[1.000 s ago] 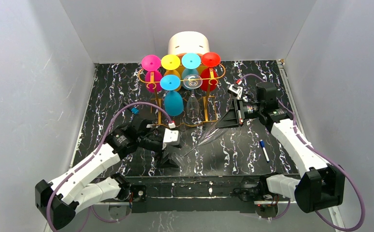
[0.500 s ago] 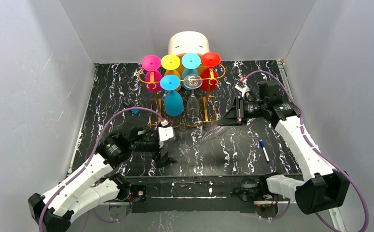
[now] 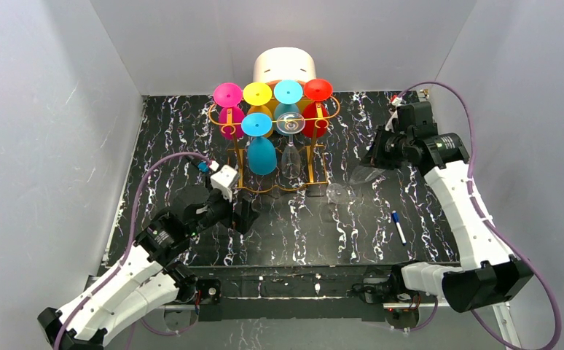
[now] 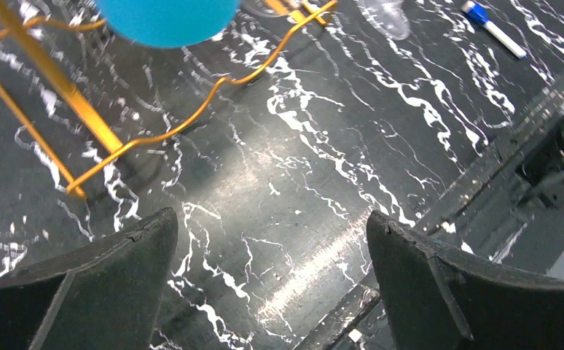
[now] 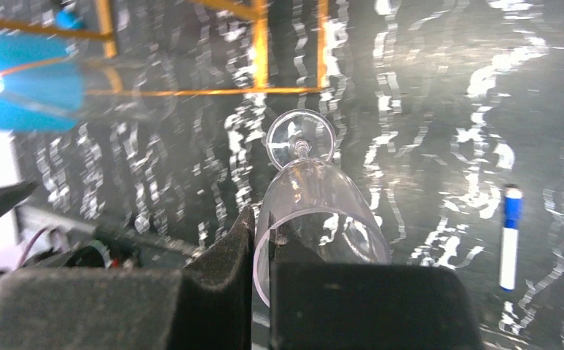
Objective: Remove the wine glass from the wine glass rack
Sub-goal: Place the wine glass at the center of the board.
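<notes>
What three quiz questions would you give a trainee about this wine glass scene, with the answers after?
1. True or false: the left hand is shut on a glass.
2. Pick one: the right hand pinches the clear wine glass by its A) foot, B) stem, C) rim.
3. Fill in: the blue-capped marker lies on the table on the ___ arm's side of the wine glass rack.

Key:
1. False. It stands open and empty, over bare table near the rack's base.
2. C.
3. Right.
</notes>
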You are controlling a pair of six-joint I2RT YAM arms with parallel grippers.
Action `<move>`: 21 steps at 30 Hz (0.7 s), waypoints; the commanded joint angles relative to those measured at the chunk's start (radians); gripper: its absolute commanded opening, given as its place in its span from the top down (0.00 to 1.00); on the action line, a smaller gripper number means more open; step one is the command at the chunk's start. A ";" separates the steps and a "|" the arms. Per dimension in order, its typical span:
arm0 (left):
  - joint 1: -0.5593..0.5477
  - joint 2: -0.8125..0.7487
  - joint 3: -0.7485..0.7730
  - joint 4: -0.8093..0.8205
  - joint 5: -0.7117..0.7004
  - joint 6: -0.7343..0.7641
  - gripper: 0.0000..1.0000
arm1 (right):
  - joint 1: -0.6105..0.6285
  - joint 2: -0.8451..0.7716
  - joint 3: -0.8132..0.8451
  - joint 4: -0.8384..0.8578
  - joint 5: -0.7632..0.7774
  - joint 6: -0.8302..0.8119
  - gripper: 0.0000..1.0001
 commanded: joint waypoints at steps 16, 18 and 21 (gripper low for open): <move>0.003 -0.058 0.068 -0.109 -0.200 -0.198 0.02 | 0.002 0.403 0.341 0.079 0.375 -0.008 0.99; 0.003 -0.072 0.064 -0.117 -0.221 -0.214 0.02 | 0.004 0.441 0.377 0.095 0.376 -0.004 0.99; 0.003 -0.076 0.073 -0.135 -0.236 -0.230 0.02 | 0.013 0.520 0.456 0.084 0.374 -0.016 0.99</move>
